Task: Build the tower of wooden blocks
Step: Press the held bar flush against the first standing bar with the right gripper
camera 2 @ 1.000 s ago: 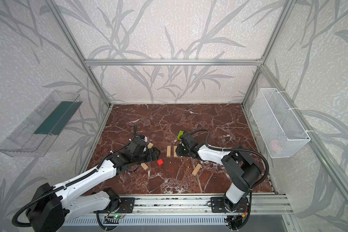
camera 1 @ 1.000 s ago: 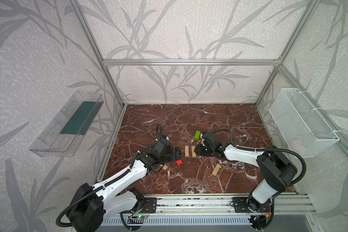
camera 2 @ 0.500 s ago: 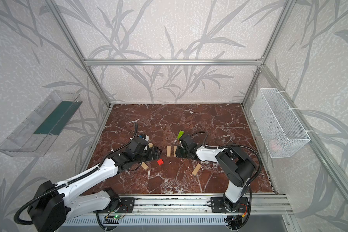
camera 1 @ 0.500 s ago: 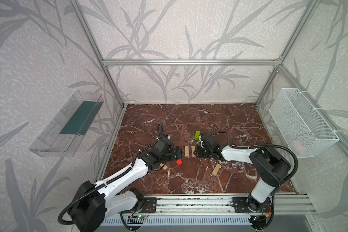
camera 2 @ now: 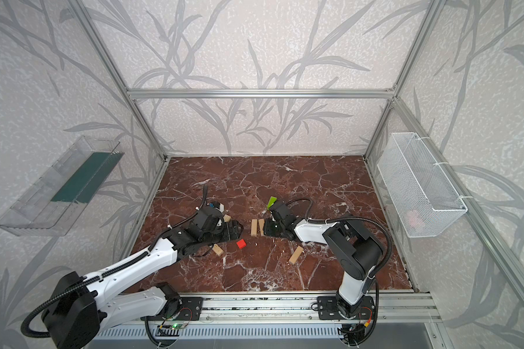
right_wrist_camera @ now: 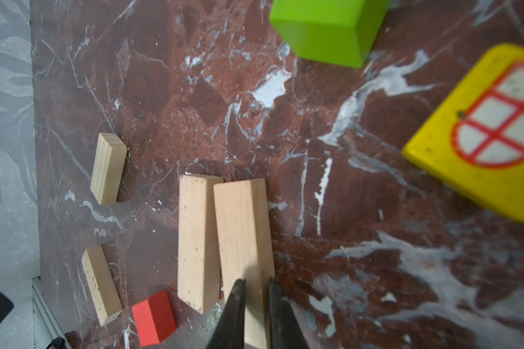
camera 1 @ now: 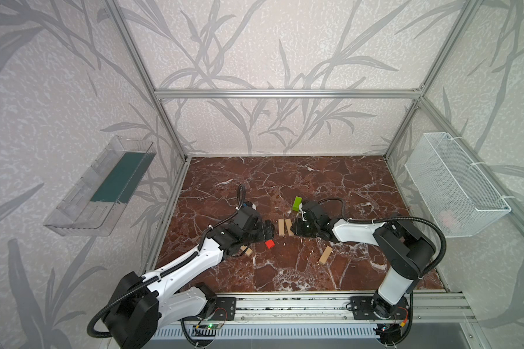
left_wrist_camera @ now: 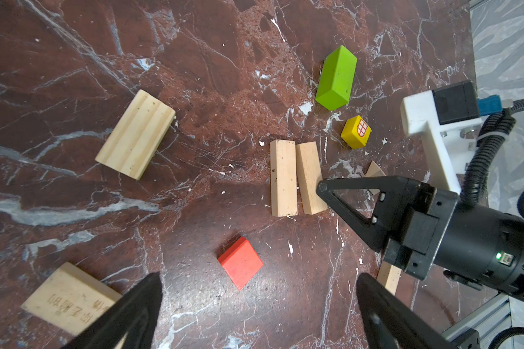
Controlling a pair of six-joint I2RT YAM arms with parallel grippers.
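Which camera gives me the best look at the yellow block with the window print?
Left wrist: the yellow block shows whole and sharp. Right wrist shows it close but blurred and cropped. In both top views the right arm hides it.

Floor (left_wrist_camera: 212, 217) btwn red cube (left_wrist_camera: 240, 263) & planks (left_wrist_camera: 282, 178) free; right hand (left_wrist_camera: 322, 188) crowds them.

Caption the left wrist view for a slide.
Open left gripper poised near the red cube; closed right gripper at the edge of two side-by-side planks.
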